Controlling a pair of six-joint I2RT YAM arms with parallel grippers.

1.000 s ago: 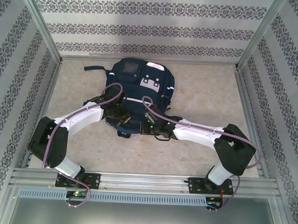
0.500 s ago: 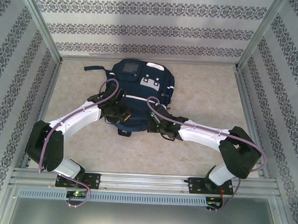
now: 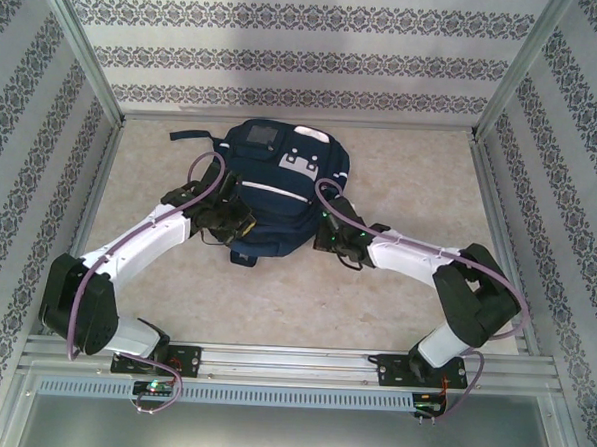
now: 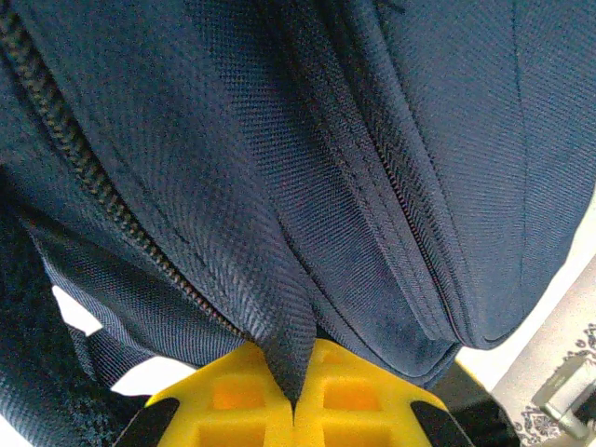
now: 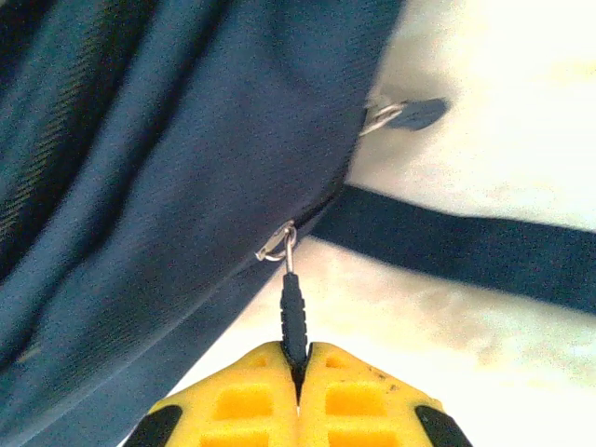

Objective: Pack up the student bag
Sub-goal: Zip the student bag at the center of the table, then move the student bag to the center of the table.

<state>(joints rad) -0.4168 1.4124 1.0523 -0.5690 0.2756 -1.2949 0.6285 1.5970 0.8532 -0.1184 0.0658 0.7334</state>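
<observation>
Student bag (image 3: 281, 183) lies flat on the surface (image 3: 410, 189), long axis running away from the arms. Left fingers (image 4: 279, 414) pinch a fabric fold on one flank. Right fingers (image 5: 312, 391) pinch the zipper pull (image 5: 293, 312) on the other, bag directly ahead.

Beige marbled table (image 3: 274, 302); patterned walls (image 3: 287, 58); alu rail (image 3: 291, 361) nr front.
</observation>
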